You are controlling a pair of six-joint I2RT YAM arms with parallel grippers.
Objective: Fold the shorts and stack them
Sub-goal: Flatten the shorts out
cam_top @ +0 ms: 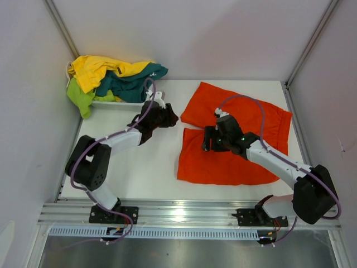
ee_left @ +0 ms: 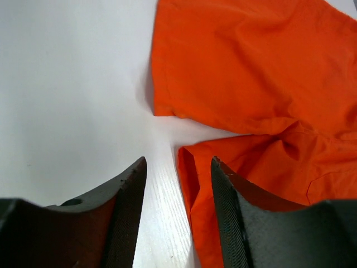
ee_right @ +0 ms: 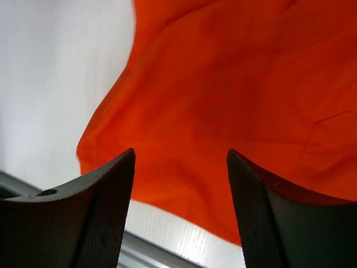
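An orange pair of shorts (cam_top: 223,167) lies flat on the white table (cam_top: 156,167), both legs pointing left. My left gripper (cam_top: 170,118) hovers just left of the upper leg. In the left wrist view it (ee_left: 178,167) is open over bare table, with the hem of the orange shorts (ee_left: 251,72) next to its right finger. My right gripper (cam_top: 207,142) is over the lower leg. In the right wrist view it (ee_right: 181,156) stands open above the orange shorts (ee_right: 234,84), holding nothing.
A white basket (cam_top: 120,104) at the back left holds crumpled yellow shorts (cam_top: 97,70), teal shorts (cam_top: 131,81) and lime-green shorts (cam_top: 81,97) hanging over its side. An aluminium rail (cam_top: 178,209) runs along the table's near edge. Enclosure walls stand on both sides and behind.
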